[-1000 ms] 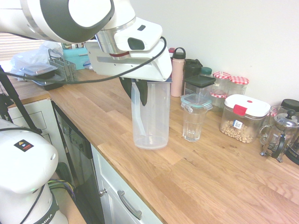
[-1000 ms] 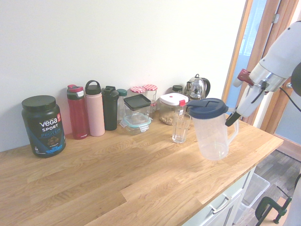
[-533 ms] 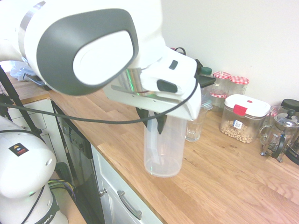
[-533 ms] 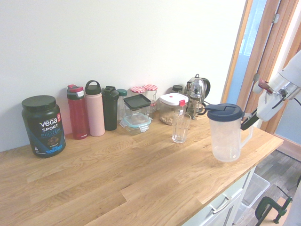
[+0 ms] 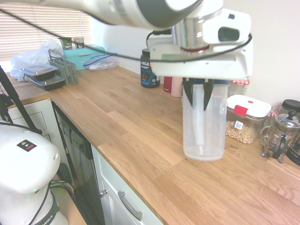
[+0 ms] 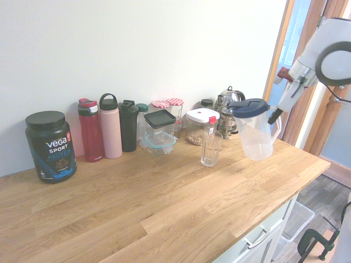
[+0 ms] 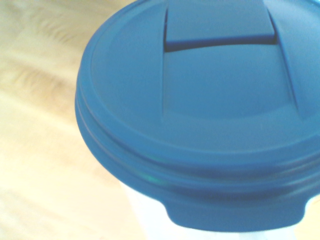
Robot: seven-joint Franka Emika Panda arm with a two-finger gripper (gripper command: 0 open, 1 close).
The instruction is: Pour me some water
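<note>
A clear plastic pitcher (image 6: 255, 138) with a dark blue lid (image 7: 200, 115) hangs just above the wooden counter (image 6: 164, 208), tipped slightly toward the glass. My gripper (image 6: 275, 114) is shut on the pitcher's handle from the side away from the glass. The empty ribbed drinking glass (image 6: 210, 148) stands on the counter just left of the pitcher in the second exterior view. In the first exterior view the pitcher (image 5: 204, 124) hangs under my gripper (image 5: 199, 91) and hides the glass. No water shows in the pitcher.
Along the wall stand a protein tub (image 6: 50, 146), red, pink and black bottles (image 6: 110, 126), a lidded glass container (image 6: 159, 131), a clear plastic canister with a white lid (image 6: 200, 125), jars and a kettle (image 6: 229, 102). A French press (image 5: 280, 136) stands at the right.
The pitcher has gone up and away from the counter's front edge toward the glass and the wall, and it now leans toward the glass. The grip has stayed shut.
</note>
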